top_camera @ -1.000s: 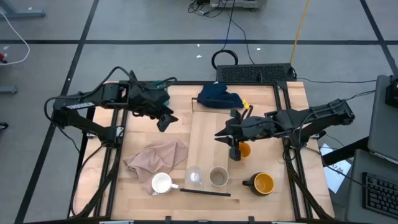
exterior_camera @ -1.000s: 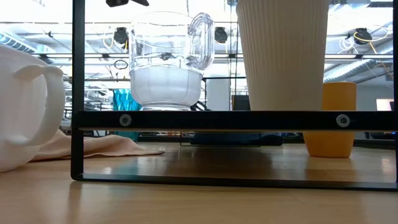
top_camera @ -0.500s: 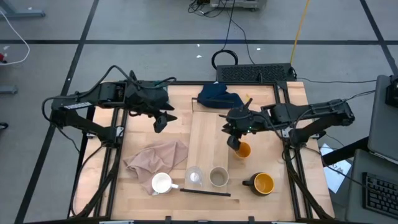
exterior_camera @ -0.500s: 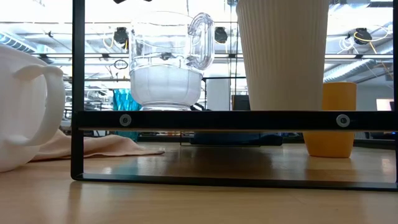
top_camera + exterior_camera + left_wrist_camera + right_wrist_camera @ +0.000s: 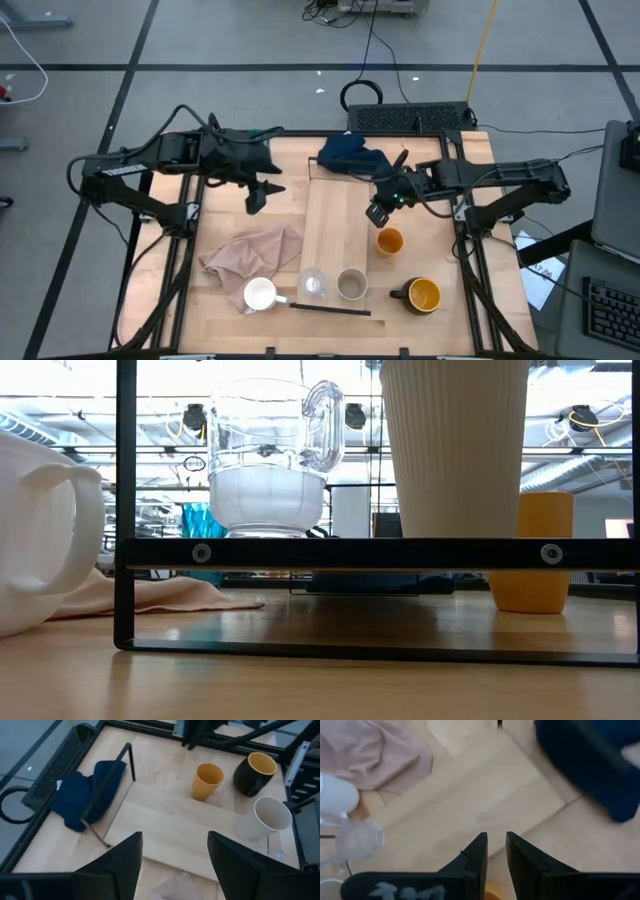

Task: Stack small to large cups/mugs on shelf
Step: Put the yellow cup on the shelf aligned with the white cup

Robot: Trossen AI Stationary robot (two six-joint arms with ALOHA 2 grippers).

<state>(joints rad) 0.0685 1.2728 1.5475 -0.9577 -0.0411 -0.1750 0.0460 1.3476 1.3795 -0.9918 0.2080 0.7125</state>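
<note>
The pale shelf board point(image 5: 335, 225) lies mid-table, its dark strip point(image 5: 330, 311) at the near end. The tiny clear cup point(image 5: 313, 284) and the beige cup point(image 5: 351, 285) stand upright on its near end. The white mug point(image 5: 260, 294) stands left of it. The small orange cup point(image 5: 389, 241) and the dark yellow-lined mug point(image 5: 420, 295) stand upright on the table to its right. A teal tumbler shows partly behind my left gripper. My right gripper point(image 5: 378, 212) hovers just beyond the orange cup, empty, with a narrow gap point(image 5: 495, 847). My left gripper point(image 5: 262, 192) hovers half open at the far left point(image 5: 175, 845).
A pinkish cloth point(image 5: 255, 250) lies crumpled left of the board, beside the white mug. A dark blue cloth point(image 5: 352, 155) is bunched at the board's far end. A black metal frame point(image 5: 370, 552) crosses the low view in front of the cups.
My right gripper has come lower beside the orange cup and drawn back toward the table's far edge, turning as it went. The orange cup stays upright where it was. My left gripper has only shifted a little.
</note>
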